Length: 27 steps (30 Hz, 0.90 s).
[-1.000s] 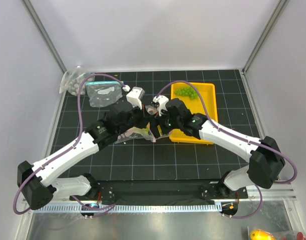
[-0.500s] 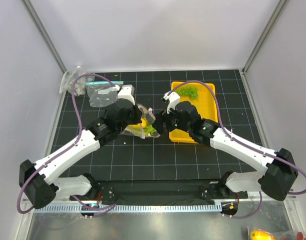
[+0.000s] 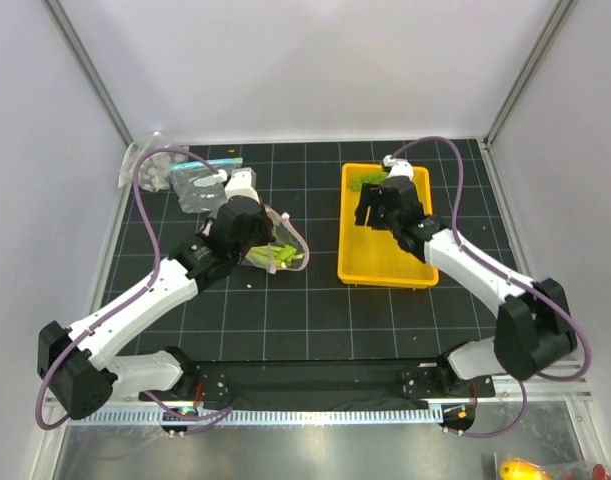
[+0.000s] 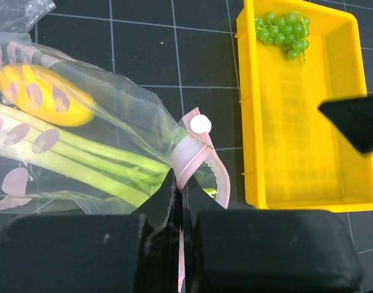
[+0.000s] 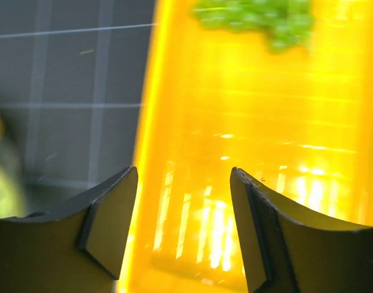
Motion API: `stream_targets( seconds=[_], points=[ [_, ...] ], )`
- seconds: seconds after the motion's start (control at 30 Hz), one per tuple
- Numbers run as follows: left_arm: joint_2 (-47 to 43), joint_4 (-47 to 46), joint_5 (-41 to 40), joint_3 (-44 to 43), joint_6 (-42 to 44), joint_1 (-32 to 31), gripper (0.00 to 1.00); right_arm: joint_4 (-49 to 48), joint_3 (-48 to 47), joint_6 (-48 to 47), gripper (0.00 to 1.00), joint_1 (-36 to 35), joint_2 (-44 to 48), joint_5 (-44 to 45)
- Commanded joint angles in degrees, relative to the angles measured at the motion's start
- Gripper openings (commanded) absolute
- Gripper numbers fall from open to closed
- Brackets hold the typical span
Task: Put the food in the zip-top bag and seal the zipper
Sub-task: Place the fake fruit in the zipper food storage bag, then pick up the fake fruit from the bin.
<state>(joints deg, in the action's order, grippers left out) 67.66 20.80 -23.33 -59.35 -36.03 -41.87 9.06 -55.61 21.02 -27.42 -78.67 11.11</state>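
Observation:
The dotted zip-top bag lies left of centre with the yellow lemon and the leek stalk inside it. My left gripper is shut on the bag's pink zipper strip at the mouth; in the top view it sits over the bag. The green grapes lie at the far end of the yellow tray. My right gripper is open and empty above the tray, short of the grapes; in the top view it is just before them.
A clear bag with a light-blue strip and a bunched dotted bag lie at the back left. The tray stands right of centre. Grey walls close in the mat on three sides.
My right gripper has left the bag's mouth and moved back-right over the tray. My left gripper has shifted back-left, still holding the bag, which now lies more spread out.

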Motion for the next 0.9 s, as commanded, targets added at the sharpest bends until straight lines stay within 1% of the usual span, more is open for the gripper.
stream_targets(
  seconds=[0.0, 0.03, 0.1, 0.13, 0.17, 0.23, 0.27, 0.37, 0.5, 0.6, 0.67, 0.87],
  points=[
    [-0.5, -3.0, 0.7, -0.2, -0.5, -0.1, 0.0, -1.1, -5.9, 2.2, 0.67, 4.3, -5.5, 4.6],
    [-0.7, -3.2, 0.9, -0.1, -0.6, -0.1, 0.0, -0.7, -7.3, 2.2, 0.66, 5.3, -9.9, 5.9],
    [-1.3, -4.2, 1.3, 0.8, -0.8, -0.1, 0.0, -0.2, -12.3, 1.8, 0.6, 8.4, -14.2, 6.7],
    [-1.9, -4.5, 1.3, 1.1, -0.8, -0.1, 0.0, 0.4, -14.2, 1.2, 0.55, 9.4, -16.9, 6.8],
    [-2.0, -4.8, 1.1, 1.3, -0.8, -0.1, 0.0, 1.8, -18.2, 1.0, 0.46, 10.4, -21.3, 6.5],
    [-2.4, -4.9, 1.0, 1.4, -0.8, -0.1, 0.0, 3.0, -21.8, -1.0, 0.45, 12.9, -25.9, 5.2],
    [-2.4, -4.9, 1.2, 1.4, -0.9, -0.1, 0.0, 3.5, -24.8, -1.2, 0.45, 13.5, -29.9, 5.4],
    [-2.4, -5.2, 2.1, 1.5, -1.2, -0.1, 0.0, 3.5, -29.6, -1.4, 0.42, 15.5, -35.8, 3.8],
    [-1.5, -5.5, 4.5, 1.3, -1.5, -0.1, 0.0, 3.1, -34.7, -2.4, 0.41, 16.3, -40.8, 3.7],
    [-0.1, -5.5, 5.6, 0.7, -1.6, -0.1, 0.0, 4.1, -38.7, -3.0, 0.41, 16.4, -43.1, 5.1],
    [0.5, -5.3, 5.9, 0.2, -1.5, -0.1, 0.0, 4.7, -40.6, -3.3, 0.38, 16.6, -45.0, 4.6],
    [1.2, -5.2, 5.9, 0.1, -1.4, -0.1, 0.0, 3.1, -40.4, -4.0, 0.35, 16.6, -45.6, 1.5]
  ],
)
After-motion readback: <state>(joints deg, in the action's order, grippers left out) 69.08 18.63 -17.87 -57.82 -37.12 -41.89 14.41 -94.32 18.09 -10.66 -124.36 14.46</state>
